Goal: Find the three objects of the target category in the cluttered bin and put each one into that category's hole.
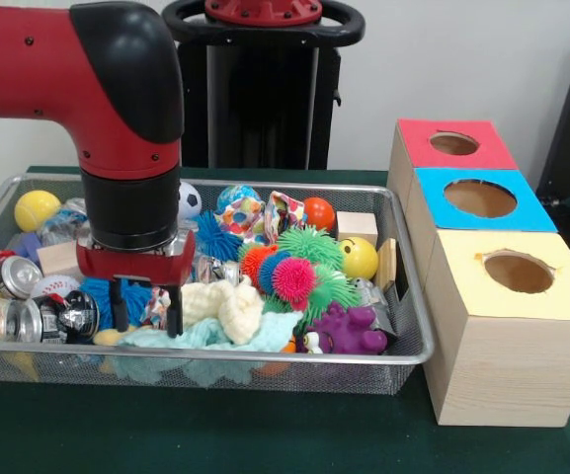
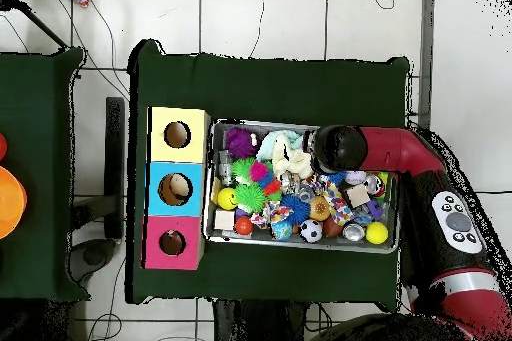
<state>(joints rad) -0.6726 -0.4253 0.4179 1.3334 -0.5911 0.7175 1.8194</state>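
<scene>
Nearest to us in the front view, the green-covered bench carries the wire mesh bin and, at its right, three pale wooden boxes in a row. The yellow-surround hole is closest, the blue-surround hole is behind it, and the red-surround hole is farthest, well apart from the arm.

Along the bin's near edge we see a mint knitted cloth with a cream knitted cloth on it, and a purple rubbery toy to the right. At the left lie silver cans.

The hand hangs low over the bin's left part; its two dark fingers stand apart, and we see nothing gripped between them. One fingertip is just beside the cream cloth.

Further in are spiky balls in pink and green, a yellow smiley ball, a wooden block, an orange ball, a small soccer ball and a yellow ball.

We cannot pick out any plush animal in either view; the clutter hides them. From overhead, the red arm reaches over the bin's rim.
</scene>
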